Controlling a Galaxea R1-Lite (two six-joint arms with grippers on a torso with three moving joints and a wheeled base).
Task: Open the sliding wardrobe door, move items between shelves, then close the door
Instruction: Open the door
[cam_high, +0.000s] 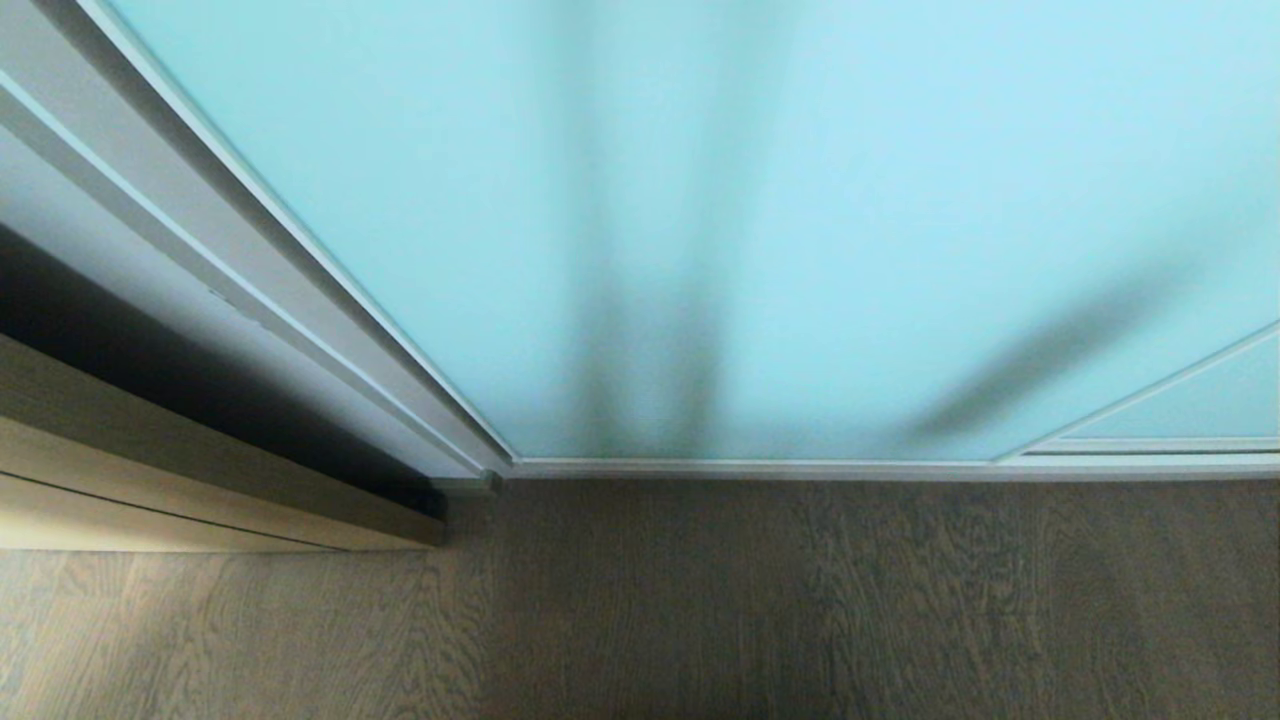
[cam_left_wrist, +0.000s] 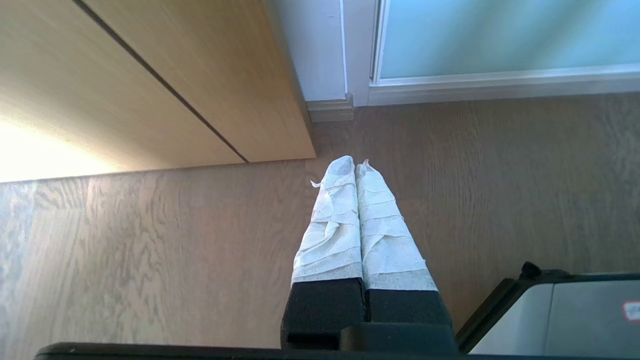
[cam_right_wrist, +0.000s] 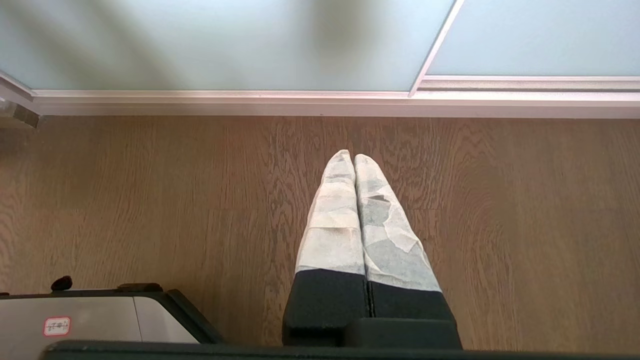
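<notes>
Both tape-wrapped tools, left (cam_left_wrist: 355, 167) and right (cam_right_wrist: 353, 157), pressed closed and empty over the brown wood-grain floor (cam_right_wrist: 150, 200), facing the shut pale aqua frosted-glass sliding wardrobe door (cam_high: 700, 200) at twelve o'clock: opening step not yet begun, next probably reaching its silver-white frame edge.

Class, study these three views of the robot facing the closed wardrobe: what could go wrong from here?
1. The sliding wardrobe door shows smooth frosted glass and no handle, so a claw may slip on it.
2. The left claw and right claw are shut, hanging above the floor, far from the door.
3. The tan wood-grain door stands close on the left, so a swinging arm might strike it.
</notes>
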